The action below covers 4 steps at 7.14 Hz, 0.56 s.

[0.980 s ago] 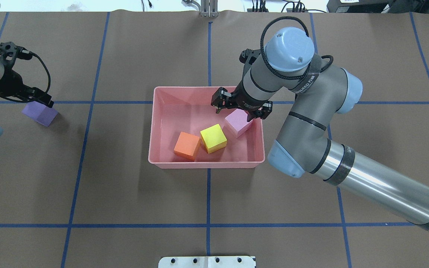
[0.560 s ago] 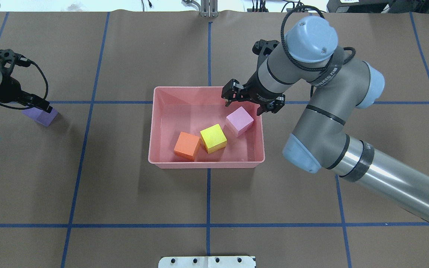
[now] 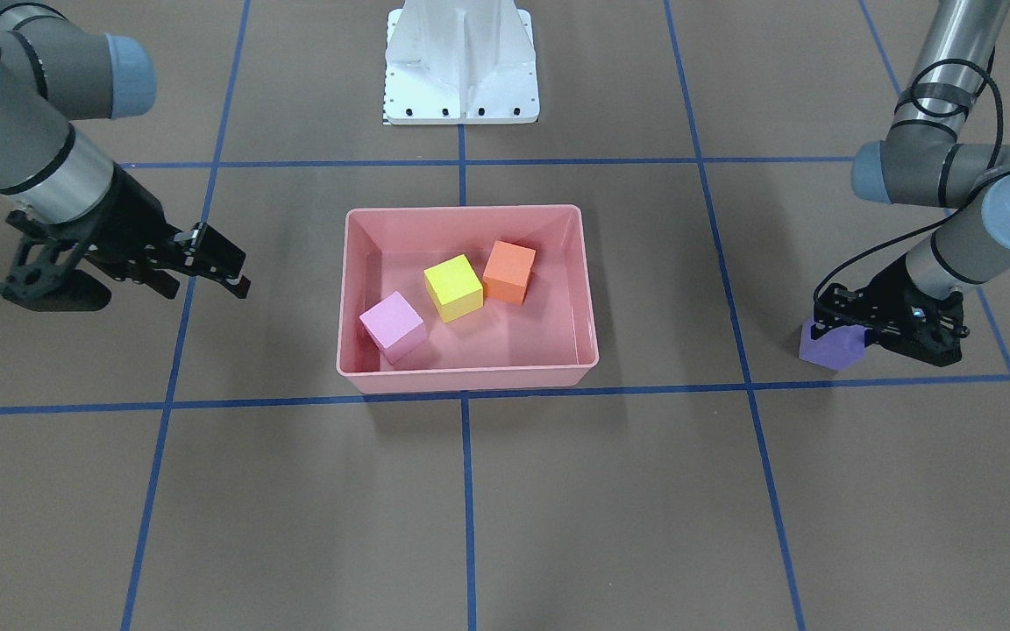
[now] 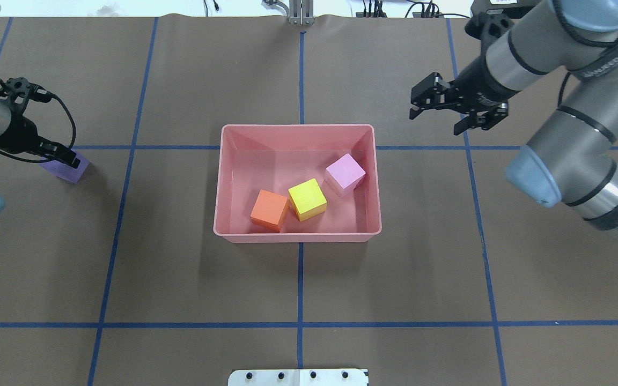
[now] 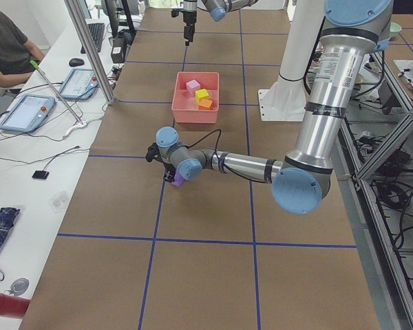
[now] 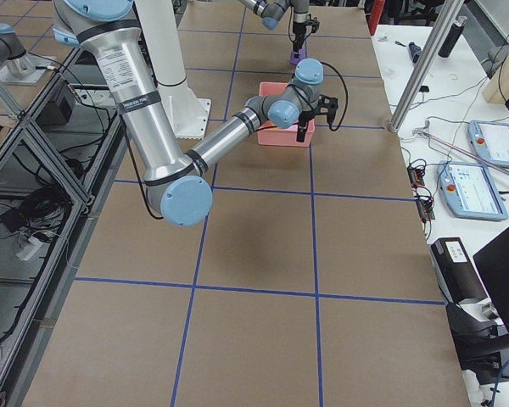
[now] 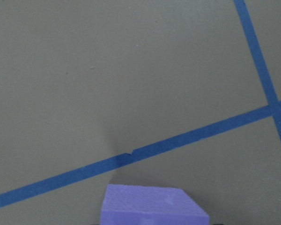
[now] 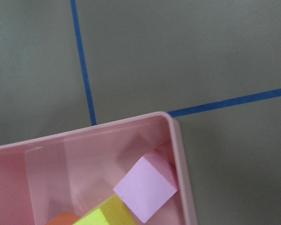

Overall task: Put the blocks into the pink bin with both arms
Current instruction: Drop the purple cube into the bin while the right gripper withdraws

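Observation:
The pink bin (image 4: 298, 126) sits mid-table and holds the orange cube (image 4: 269, 209), the yellow cube (image 4: 307, 198) and the light pink cube (image 4: 345, 172). The purple cube (image 4: 67, 170) rests on the mat at the far left. My left gripper (image 4: 61, 156) is low over it, its jaws closing on it. The front view shows the left gripper (image 3: 847, 317) around the purple cube (image 3: 829, 348). The cube fills the bottom of the left wrist view (image 7: 152, 208). My right gripper (image 4: 434, 122) is open and empty, to the right of the bin and beyond its far right corner.
The white base pedestal (image 3: 461, 61) stands at the robot's side of the table. Blue tape lines cross the brown mat. The right wrist view shows a corner of the bin (image 8: 175, 136) with the light pink cube (image 8: 147, 192) inside.
My right gripper has left the light pink cube in the bin and pulled up and away to the right. My left gripper has dropped lower over the purple cube.

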Each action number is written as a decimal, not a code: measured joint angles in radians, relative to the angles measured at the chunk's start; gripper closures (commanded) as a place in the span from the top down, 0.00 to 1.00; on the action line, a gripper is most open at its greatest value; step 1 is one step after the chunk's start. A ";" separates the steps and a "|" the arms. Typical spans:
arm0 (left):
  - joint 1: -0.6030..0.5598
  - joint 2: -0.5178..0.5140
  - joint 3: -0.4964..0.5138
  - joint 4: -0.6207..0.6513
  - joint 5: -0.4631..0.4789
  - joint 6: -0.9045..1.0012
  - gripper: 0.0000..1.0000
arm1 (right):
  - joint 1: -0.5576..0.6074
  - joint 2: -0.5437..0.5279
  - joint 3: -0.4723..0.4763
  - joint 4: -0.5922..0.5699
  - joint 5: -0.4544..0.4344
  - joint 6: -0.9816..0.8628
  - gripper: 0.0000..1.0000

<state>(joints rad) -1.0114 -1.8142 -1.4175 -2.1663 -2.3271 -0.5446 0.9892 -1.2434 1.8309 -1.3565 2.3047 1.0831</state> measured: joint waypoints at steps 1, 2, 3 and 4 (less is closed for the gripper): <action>-0.004 -0.050 -0.009 0.036 -0.066 -0.057 0.00 | 0.039 -0.089 0.026 0.002 0.010 -0.104 1.00; -0.005 -0.116 -0.035 0.077 -0.106 -0.147 0.00 | 0.069 -0.152 0.039 0.003 0.022 -0.184 1.00; -0.003 -0.187 -0.077 0.102 -0.135 -0.291 0.00 | 0.089 -0.196 0.043 0.004 0.032 -0.241 1.00; 0.005 -0.257 -0.117 0.110 -0.164 -0.503 0.00 | 0.100 -0.227 0.042 0.005 0.035 -0.289 1.00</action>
<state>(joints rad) -1.0059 -2.0716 -1.5342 -2.0565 -2.4911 -1.0479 1.0894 -1.4708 1.8727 -1.3517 2.3400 0.7945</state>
